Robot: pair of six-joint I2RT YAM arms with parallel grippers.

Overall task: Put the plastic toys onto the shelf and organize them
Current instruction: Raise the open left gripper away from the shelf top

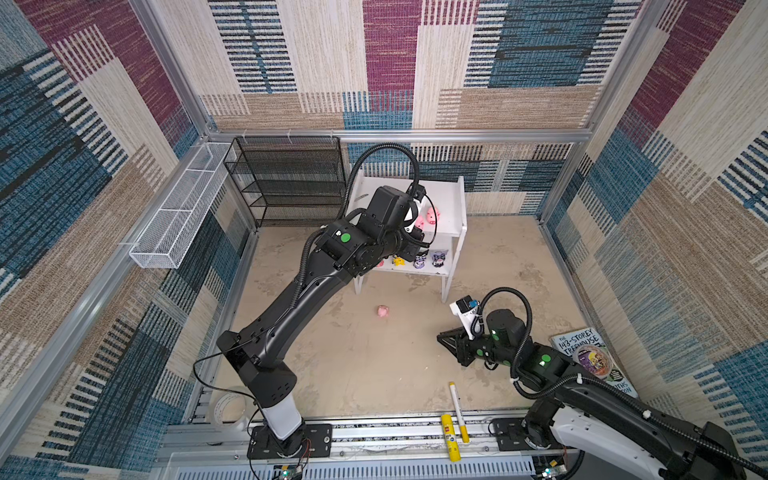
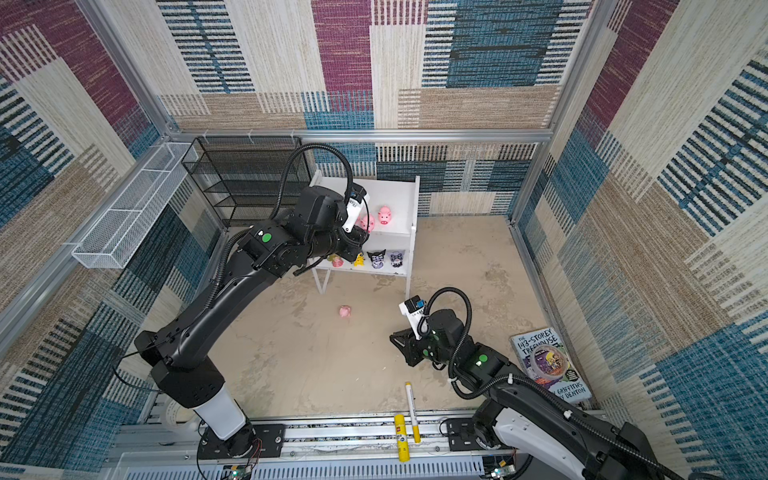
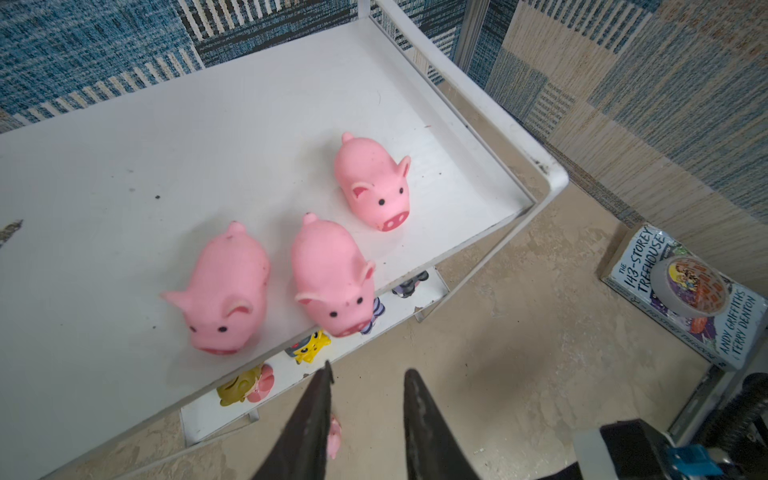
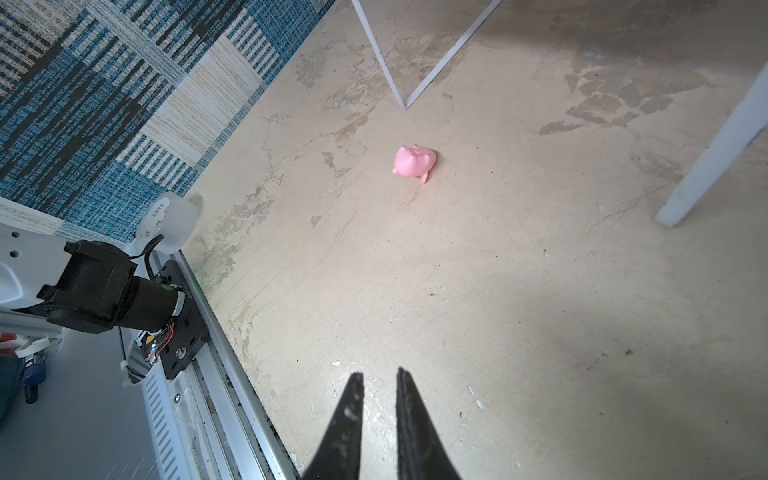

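Shelf (image 1: 460,208) stands by the tabletop's (image 1: 374,374) far edge: three pigs (image 3: 328,278) on the upper board (image 3: 208,145), four figures (image 2: 377,259) below. Left gripper (image 3: 369,368) hovers off that board's front edge, jaws parted, empty. Right gripper (image 4: 379,372), slightly open, judged nearer the last pig (image 4: 414,162), toppled on open tabletop straight ahead of it.

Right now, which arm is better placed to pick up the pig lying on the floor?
Right. The right gripper sits low over the floor, jaws slightly open, pointing toward the fallen pig. The left gripper is raised at the shelf front.
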